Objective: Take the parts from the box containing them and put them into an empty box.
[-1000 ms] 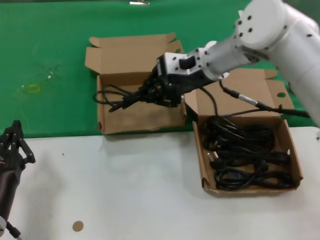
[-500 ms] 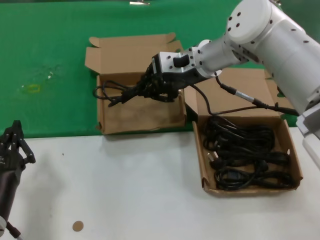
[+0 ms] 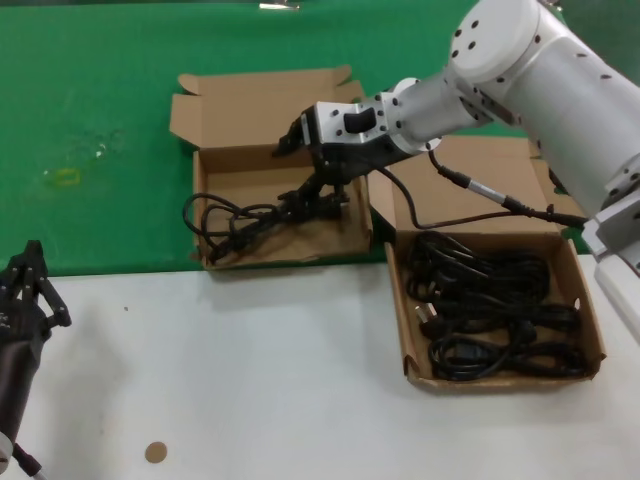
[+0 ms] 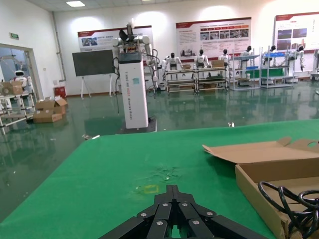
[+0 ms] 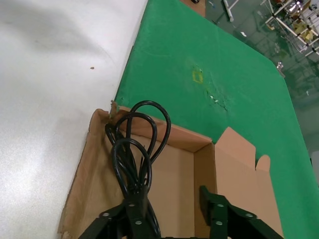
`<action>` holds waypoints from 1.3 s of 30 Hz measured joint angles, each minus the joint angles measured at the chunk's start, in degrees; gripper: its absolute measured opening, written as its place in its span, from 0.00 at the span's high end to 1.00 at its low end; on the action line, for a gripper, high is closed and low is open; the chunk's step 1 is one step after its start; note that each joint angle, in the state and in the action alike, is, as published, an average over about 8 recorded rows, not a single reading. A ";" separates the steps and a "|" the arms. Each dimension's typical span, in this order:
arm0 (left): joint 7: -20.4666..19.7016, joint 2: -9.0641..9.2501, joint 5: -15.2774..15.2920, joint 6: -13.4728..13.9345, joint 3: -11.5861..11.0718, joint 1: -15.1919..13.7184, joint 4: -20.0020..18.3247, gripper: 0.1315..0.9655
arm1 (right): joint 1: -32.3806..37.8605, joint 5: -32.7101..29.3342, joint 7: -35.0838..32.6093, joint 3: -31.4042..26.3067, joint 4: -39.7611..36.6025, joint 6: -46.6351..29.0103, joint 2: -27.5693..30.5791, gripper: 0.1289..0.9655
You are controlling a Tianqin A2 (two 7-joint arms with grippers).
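Right gripper (image 3: 305, 165) is hovering over the square box (image 3: 215, 255), jaws apart and gripping nothing. A coiled cord (image 3: 235, 218) is lying on that box's floor, directly under and just beside the lower finger, long axis running from the jaws toward the box's left wall. Remaining cords (image 3: 490, 300) are sitting in the low box (image 3: 590, 320), on the right arm's side. Left gripper (image 3: 25, 285) is held closed above the bench (image 3: 250, 380), well apart.
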 joint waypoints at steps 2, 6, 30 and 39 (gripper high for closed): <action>0.00 0.00 0.00 0.00 0.00 0.00 0.00 0.99 | 0.11 0.00 -0.09 0.02 -0.11 0.03 -0.09 0.72; 0.00 0.00 0.00 0.00 0.00 0.00 0.00 0.99 | 0.16 -0.04 0.21 0.02 0.44 -0.06 0.01 0.69; 0.00 0.00 0.00 0.00 0.00 0.00 0.00 0.93 | -4.53 1.20 3.43 1.49 7.88 1.76 1.86 0.11; 0.00 0.00 0.00 0.00 0.00 0.00 0.00 0.86 | -13.05 4.49 5.89 5.14 15.59 7.54 3.20 0.05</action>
